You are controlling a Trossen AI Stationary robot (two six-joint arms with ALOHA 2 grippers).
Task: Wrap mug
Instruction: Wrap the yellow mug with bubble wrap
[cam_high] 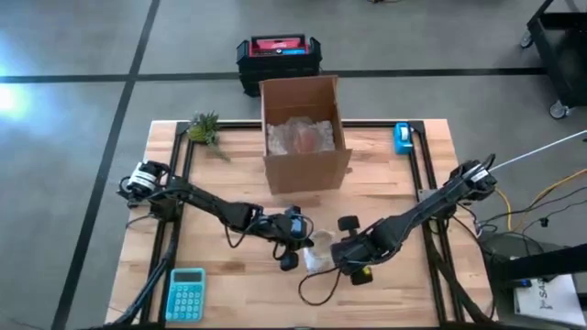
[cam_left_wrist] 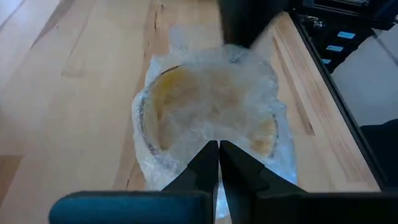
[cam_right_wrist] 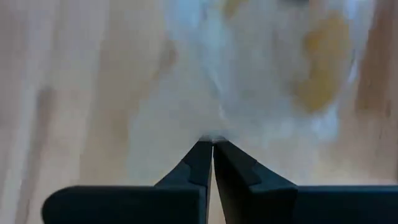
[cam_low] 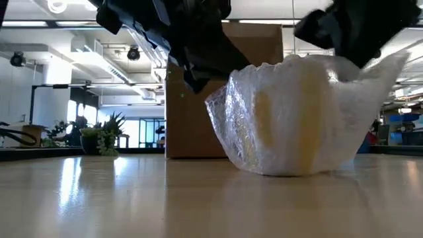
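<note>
Bubble wrap covers a yellow mug that sits on the wooden desk, toward the near edge and a little right of centre in the overhead view. From desk level the wrap forms a cloudy, crinkled bowl around the mug, its rim standing up and open at the top, with yellow showing through the plastic.

The left claw is at the left side of the bundle, its two dark fingers pressed together with a fold of the wrap caught at their tips. The right claw comes in from the opposite side; its fingers are likewise closed to a thin line, pinching the wrap's edge at the tips. In the overhead view both arms meet over the bundle, the left claw just beside the right claw, with the pale wrap between them.

Behind the bundle, toward the far edge of the desk, stands an open cardboard box with crumpled clear packing inside. A small green plant sits at the far left corner, a blue tape dispenser at the far right, and a teal calculator near the front left corner. A black and red case rests on the floor beyond the desk.
</note>
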